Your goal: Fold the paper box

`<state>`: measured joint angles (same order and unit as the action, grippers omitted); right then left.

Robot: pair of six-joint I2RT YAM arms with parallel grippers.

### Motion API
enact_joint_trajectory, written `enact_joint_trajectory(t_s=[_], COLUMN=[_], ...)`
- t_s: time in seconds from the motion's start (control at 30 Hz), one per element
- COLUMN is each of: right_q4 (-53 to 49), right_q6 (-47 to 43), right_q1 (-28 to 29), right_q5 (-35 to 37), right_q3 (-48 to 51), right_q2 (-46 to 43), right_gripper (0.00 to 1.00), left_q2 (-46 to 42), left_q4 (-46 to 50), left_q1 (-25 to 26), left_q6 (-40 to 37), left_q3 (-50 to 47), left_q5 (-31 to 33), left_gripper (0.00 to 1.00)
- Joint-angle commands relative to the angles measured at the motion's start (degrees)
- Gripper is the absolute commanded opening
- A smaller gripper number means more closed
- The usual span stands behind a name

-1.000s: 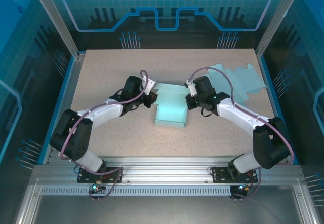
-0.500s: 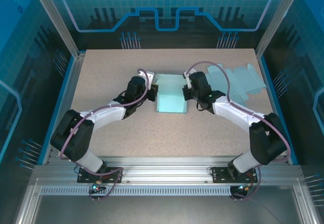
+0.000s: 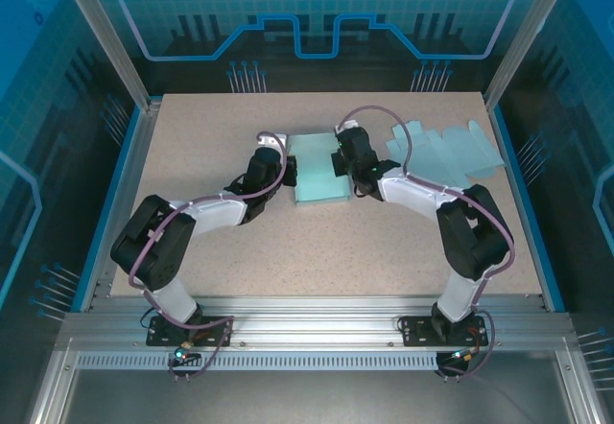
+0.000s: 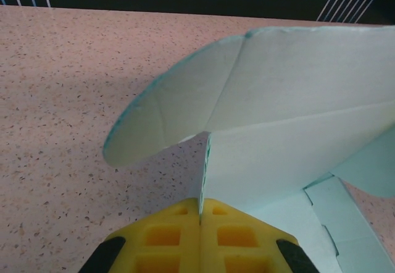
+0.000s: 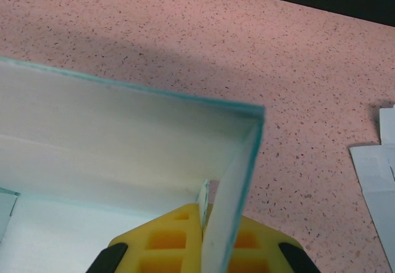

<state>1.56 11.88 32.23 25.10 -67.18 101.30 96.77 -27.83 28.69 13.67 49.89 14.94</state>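
The pale teal paper box [image 3: 319, 176] lies partly folded in the middle of the table between both arms. My left gripper [image 3: 289, 169] is shut on the box's left side wall; in the left wrist view the thin wall edge [image 4: 205, 168] is pinched between the yellow pads [image 4: 166, 233], and a rounded flap [image 4: 166, 115] curls out to the left. My right gripper [image 3: 338, 163] is shut on the right side wall; in the right wrist view the wall [image 5: 231, 205] stands upright between the yellow pads [image 5: 166, 239], meeting the long back wall [image 5: 123, 131] at a corner.
Flat unfolded teal box blanks [image 3: 446, 151] lie at the back right of the speckled table [image 3: 317, 251], also seen as a white edge [image 5: 379, 180] in the right wrist view. Blue rails and aluminium posts frame the table.
Both grippers have carried the box away from the near side toward the back of the table and drawn closer together. The box looks more compact now.
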Motion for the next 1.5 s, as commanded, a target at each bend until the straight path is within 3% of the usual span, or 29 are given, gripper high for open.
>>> enact_joint_trajectory(t_s=[0.0, 1.07, 1.47], right_q4=[3.65, 12.04, 13.56], right_q6=[1.37, 6.21, 8.76], right_q1=[3.47, 9.3, 10.85], right_q5=[-2.27, 2.9, 4.74], right_q3=[0.1, 15.44, 21.53], right_q2=[1.0, -2.68, -4.09], right_gripper=[0.0, 0.0, 0.0], left_q2=[0.74, 4.37, 4.33], left_q4=[-8.34, -17.95, -22.24], left_q1=[2.92, 6.49, 6.5], left_q6=[2.5, 13.01, 12.62], left_q3=[-0.63, -13.68, -19.4], left_q5=[-2.44, -3.98, -2.63], left_gripper=[0.04, 0.07, 0.08])
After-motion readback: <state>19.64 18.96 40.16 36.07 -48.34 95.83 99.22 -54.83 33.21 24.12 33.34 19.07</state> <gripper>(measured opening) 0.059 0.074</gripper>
